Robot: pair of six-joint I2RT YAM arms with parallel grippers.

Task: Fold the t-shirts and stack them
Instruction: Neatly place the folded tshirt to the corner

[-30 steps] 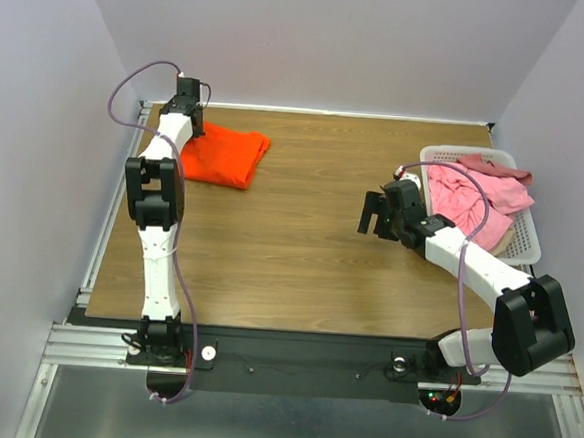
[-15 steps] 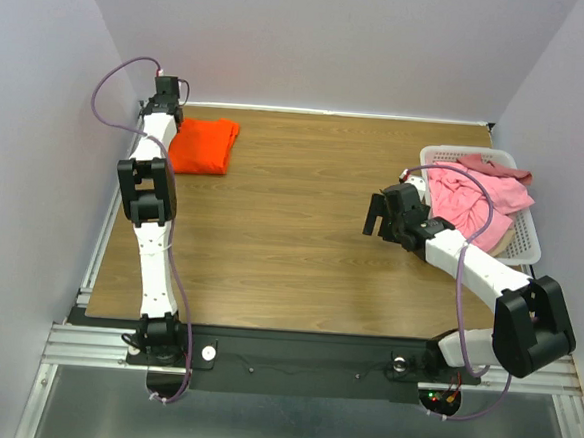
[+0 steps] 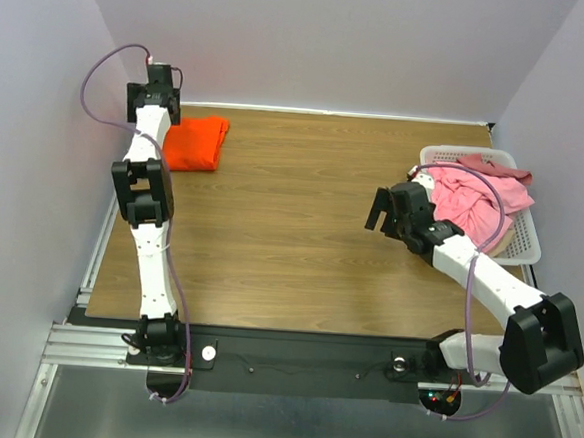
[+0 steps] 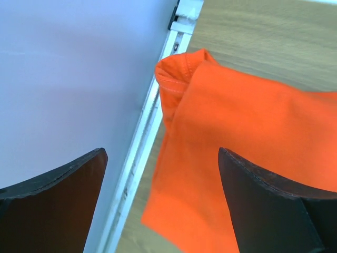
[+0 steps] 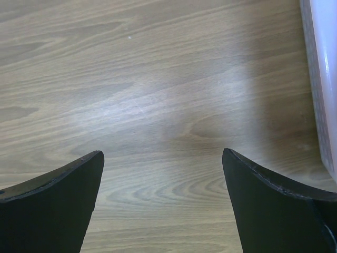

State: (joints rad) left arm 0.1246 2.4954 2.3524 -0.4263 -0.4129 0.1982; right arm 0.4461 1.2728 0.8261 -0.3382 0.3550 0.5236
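A white slatted basket point(image 3: 455, 151) sits at the far right of the wood-grain desk point(image 3: 291, 239), whose left edge meets an aluminium rail point(image 3: 103, 236) below pale walls point(image 3: 334, 42).

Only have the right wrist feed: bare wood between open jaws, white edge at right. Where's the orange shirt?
Observer: The orange shirt lies folded at the far left corner of the table.
Operator: Is the left arm holding it?
Observer: No, the left jaws stand open over its edge, with nothing between them.
Operator: And that white edge?
Observer: It's the basket, with pink shirts heaped inside, unfolded.
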